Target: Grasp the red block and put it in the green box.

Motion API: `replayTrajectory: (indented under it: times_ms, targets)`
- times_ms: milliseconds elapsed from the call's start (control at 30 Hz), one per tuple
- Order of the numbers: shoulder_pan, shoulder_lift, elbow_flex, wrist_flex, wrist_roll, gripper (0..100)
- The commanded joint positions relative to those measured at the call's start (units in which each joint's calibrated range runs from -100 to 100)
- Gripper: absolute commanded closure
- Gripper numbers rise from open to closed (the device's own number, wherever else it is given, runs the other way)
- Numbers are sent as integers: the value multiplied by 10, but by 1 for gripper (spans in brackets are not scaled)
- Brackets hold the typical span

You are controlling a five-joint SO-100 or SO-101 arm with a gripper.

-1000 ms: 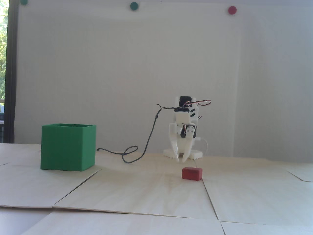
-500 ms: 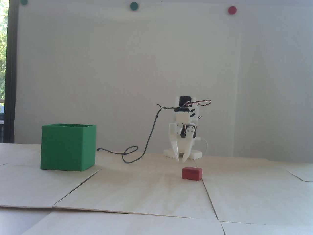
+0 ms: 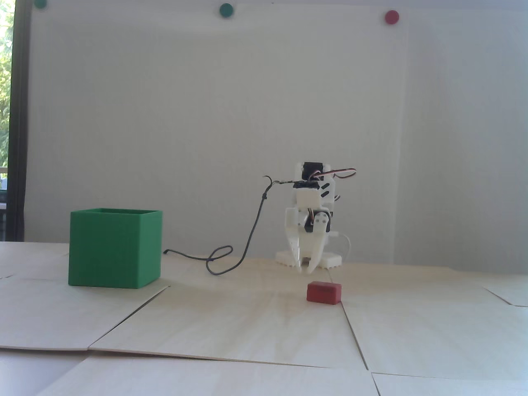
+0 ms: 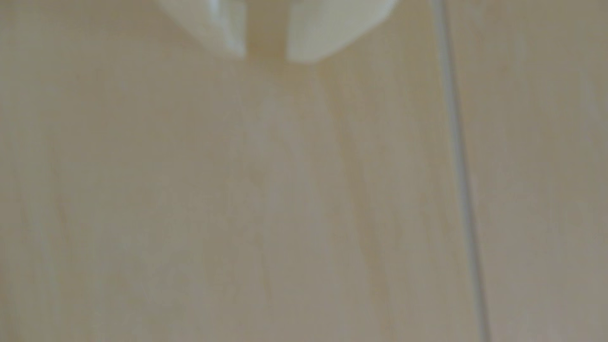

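- Near the centre right of the fixed view, the folded white plastic robot arm (image 3: 310, 214) sits on its base at the back of the pale wooden table (image 3: 255, 326), in front of a plain white wall (image 3: 206, 115).
- Its white two-finger gripper (image 3: 304, 268) points down at the table, with the fingertips slightly apart and nothing between them.
- At the top edge of the blurred wrist view the same gripper (image 4: 266, 56) shows its two white fingertips (image 4: 227, 29) separated by a narrow gap, with only bare wood below and a thin seam line (image 4: 460, 171) running down the right part of the frame.
- Just below and a little right of the gripper in the fixed view, the small matte red rectangular block (image 3: 324, 292) lies flat on the table, nearer the camera than the arm and apart from the fingertips.
- At the left of the frame, well apart from the block, the large matte green cube-shaped box (image 3: 114, 247) stands upright with its top open.
- A thin dark cable (image 3: 251, 231) hangs from the arm's top and loops on the table between the box and the arm's base.
- Along the top edge of the wall sit two round green dots (image 3: 226, 10) and one round red dot (image 3: 391, 17).
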Motion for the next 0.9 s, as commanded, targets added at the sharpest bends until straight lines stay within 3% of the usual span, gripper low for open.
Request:
replayTrajectory:
  times_ms: [0, 200, 433, 500, 700, 867]
  targets:
    - [3, -11, 4, 21, -2, 97]
    - [-2, -11, 4, 20, 0, 97]
    - [-75, -12, 3, 17, -2, 97]
    - [-76, -12, 3, -20, -3, 96]
    - [-7, -4, 2, -277, -3, 93]
    - [-3, 4, -54, -258, -21, 93]
